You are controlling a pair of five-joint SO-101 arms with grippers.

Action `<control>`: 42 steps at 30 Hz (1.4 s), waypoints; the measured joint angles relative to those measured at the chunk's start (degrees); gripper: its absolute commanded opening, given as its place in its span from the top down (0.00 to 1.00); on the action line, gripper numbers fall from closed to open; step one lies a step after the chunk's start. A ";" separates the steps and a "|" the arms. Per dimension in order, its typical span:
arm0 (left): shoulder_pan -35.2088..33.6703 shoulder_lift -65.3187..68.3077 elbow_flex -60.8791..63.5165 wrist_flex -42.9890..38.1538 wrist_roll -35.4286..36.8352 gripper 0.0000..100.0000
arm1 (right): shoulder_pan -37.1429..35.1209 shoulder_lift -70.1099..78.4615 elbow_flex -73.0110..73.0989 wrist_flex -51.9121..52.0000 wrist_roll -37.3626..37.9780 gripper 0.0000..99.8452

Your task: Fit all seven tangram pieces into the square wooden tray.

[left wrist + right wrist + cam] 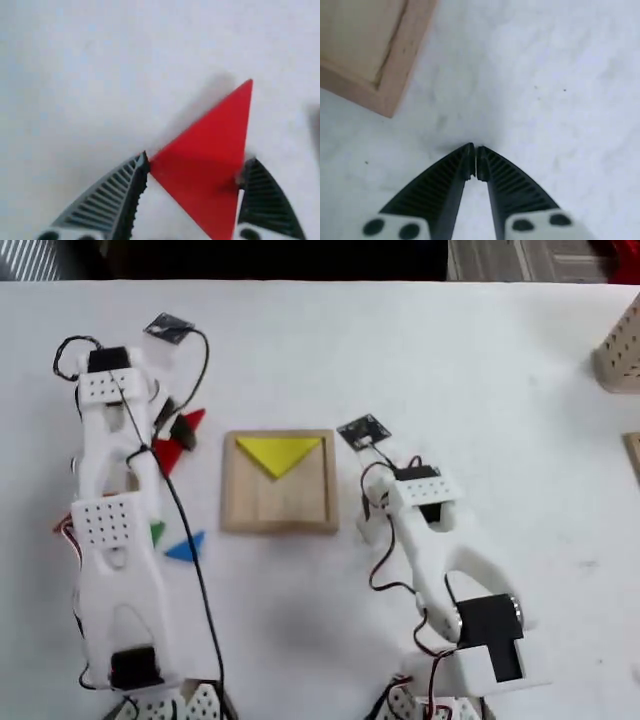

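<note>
Left jaws set narrow on the red triangle [205, 170]: one ribbed tip against a corner, the other pressed to the opposite edge, piece pinched between them. Shadow fell beside the triangle on the white tabletop [450, 360]; could not tell from the left wrist view whether the piece lay flat or sat slightly raised. High view put this grip left of the tray [280, 515], well apart from it, with red showing on either side of the dark tips.

Right jaws closed, tips together with a hairline gap, nothing between them. They pointed down at bare tabletop just off one corner of the tray [402, 65], not touching it. High view had the right arm standing to the right of the tray.

Tray sat mid-tabletop, between the two arms. Yellow triangle [278, 453] lay inside it, long edge along the far wall, point toward the middle. Rest of the tray floor bare wood.

Blue triangle [187, 547] lay loose on the tabletop, near the tray's near left corner, apart from it. Green piece [157, 533] just beside the blue one, mostly hidden under the left arm [115, 540]; shape not readable.

Perforated wooden block [620, 350] stood at the far right edge, well apart from everything.
</note>
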 measured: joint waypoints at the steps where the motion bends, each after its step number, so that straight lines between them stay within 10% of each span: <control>1: 0.00 0.00 0.00 0.00 -1.05 0.70 | 0.00 0.00 0.00 0.00 0.00 0.98; 42: -1.23 8.00 -12.84 2.73 -11.25 0.66 | -0.44 -0.44 0.70 -0.18 2.64 0.98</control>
